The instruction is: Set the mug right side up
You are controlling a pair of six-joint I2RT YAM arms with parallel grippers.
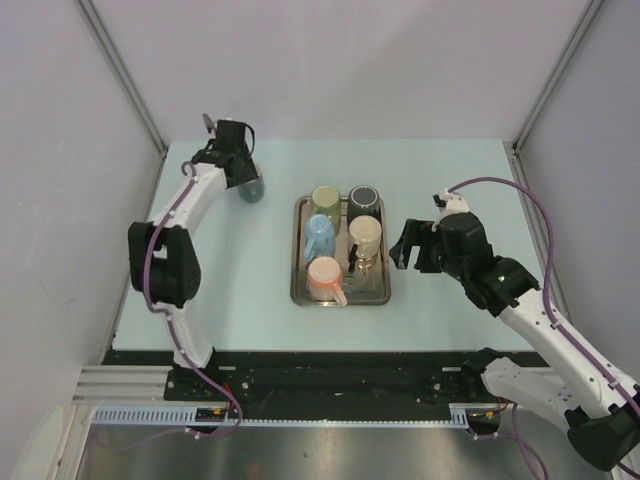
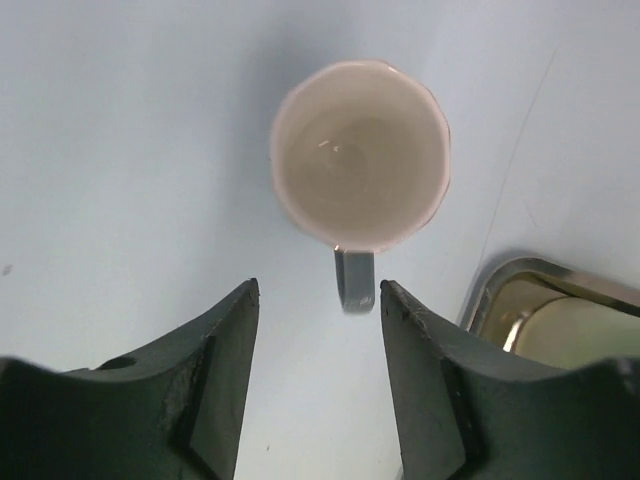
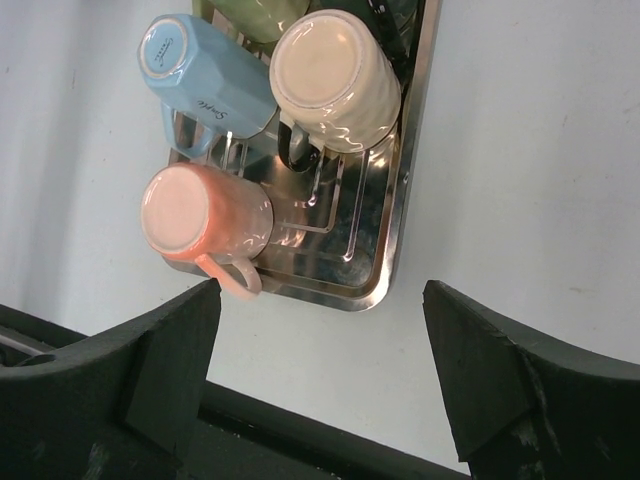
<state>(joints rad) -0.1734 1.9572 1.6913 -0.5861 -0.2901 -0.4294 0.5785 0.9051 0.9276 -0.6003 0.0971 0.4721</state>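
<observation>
On table (image 2: 120, 150), upright grey mug (image 2: 360, 150), cream inside; left end effector (image 2: 319, 288) parted, empty.

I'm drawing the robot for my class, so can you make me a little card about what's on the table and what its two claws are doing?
mug on table: grey-handled mug, standing upright, open end up, outside the tray on its left
left gripper: open, above that mug's handle, not touching it
right gripper: open, empty, on the right of the tray
tray: shiny metal, holds five mugs
pink mug: upside down
cream mug: upside down
blue mug: upside down, bottom showing
</observation>
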